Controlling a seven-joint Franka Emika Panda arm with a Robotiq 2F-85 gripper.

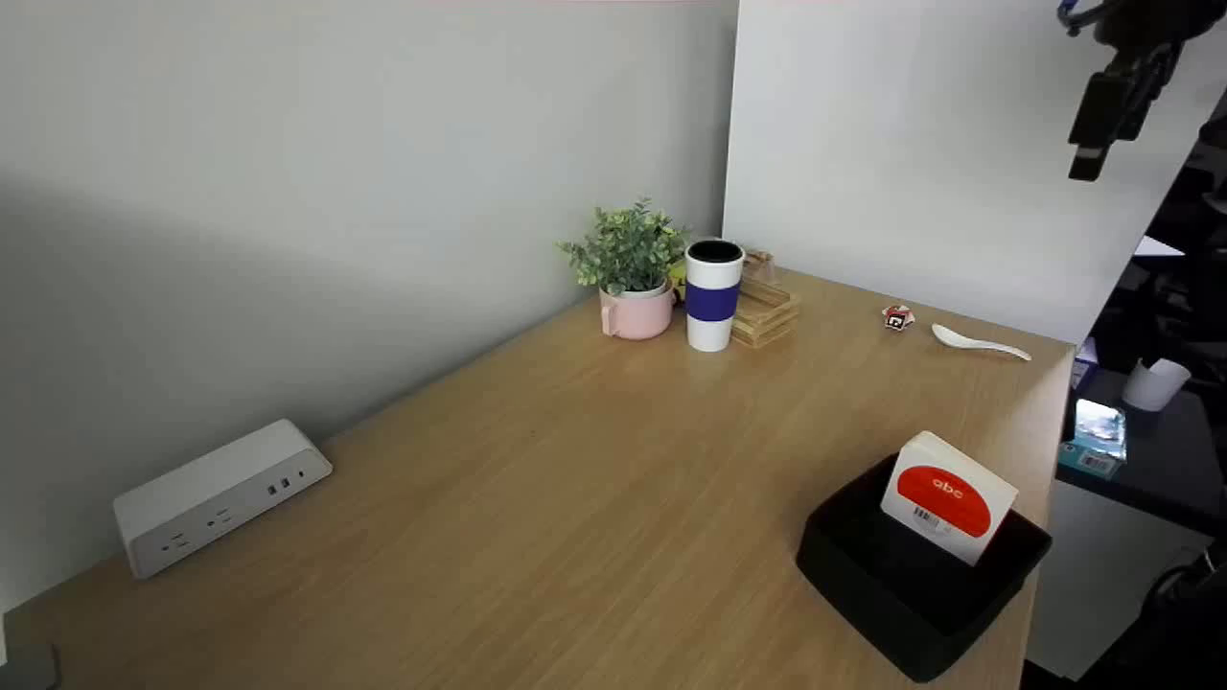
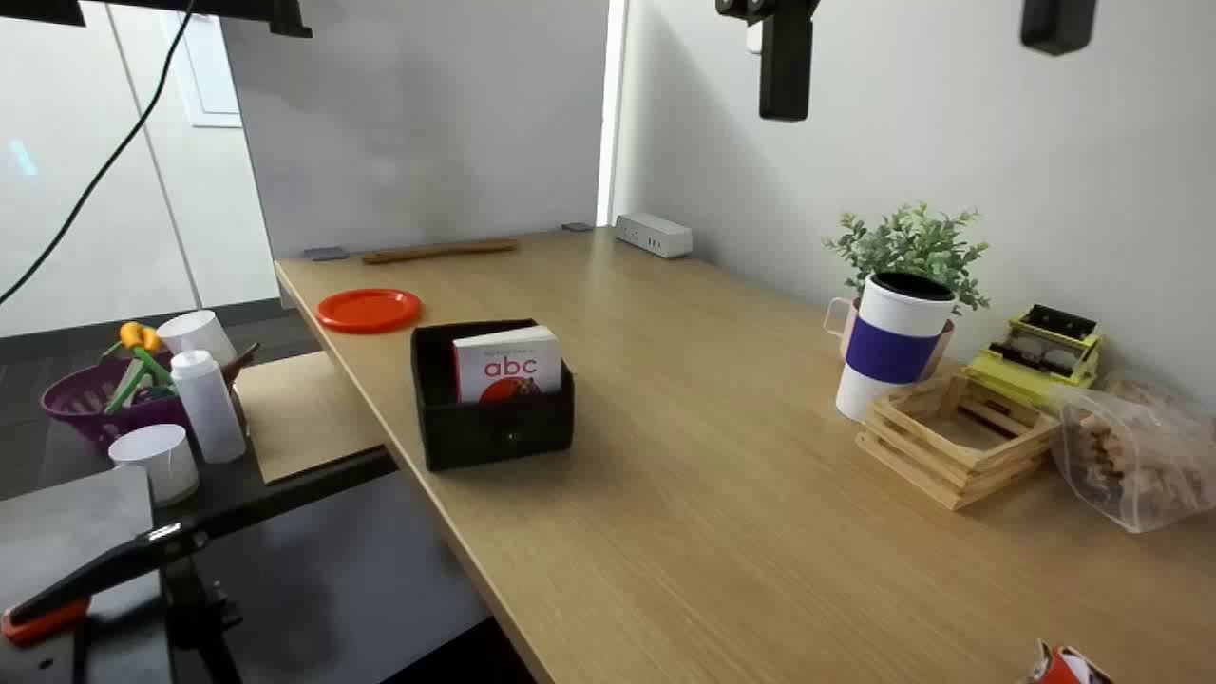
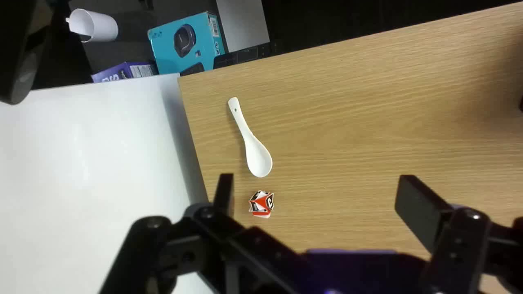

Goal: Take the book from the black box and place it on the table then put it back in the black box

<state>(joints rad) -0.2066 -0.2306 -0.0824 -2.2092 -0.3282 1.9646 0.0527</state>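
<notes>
The book (image 1: pixel 944 503) is white with a red-orange shape and "abc" on it. It stands tilted inside the black box (image 1: pixel 868 609), its upper part above the rim. The book (image 2: pixel 511 366) and the black box (image 2: pixel 494 435) show in both exterior views. The box sits on the wood-grain table (image 1: pixel 537 508) near its edge. My gripper (image 2: pixel 920 81) is open and empty, high above the table and away from the box. In the wrist view its fingers (image 3: pixel 316 179) are wide apart over bare tabletop (image 3: pixel 347 134). The book is out of the wrist view.
A white spoon (image 3: pixel 257 157) and a small red-white paper piece (image 3: pixel 261 203) lie near the table's end. A cup (image 1: pixel 712 297), a potted plant (image 1: pixel 633 254) and a wooden crate (image 2: pixel 959 442) stand by the wall. A red plate (image 2: pixel 369 311) lies beyond the box. A power strip (image 1: pixel 225 498) sits by the wall.
</notes>
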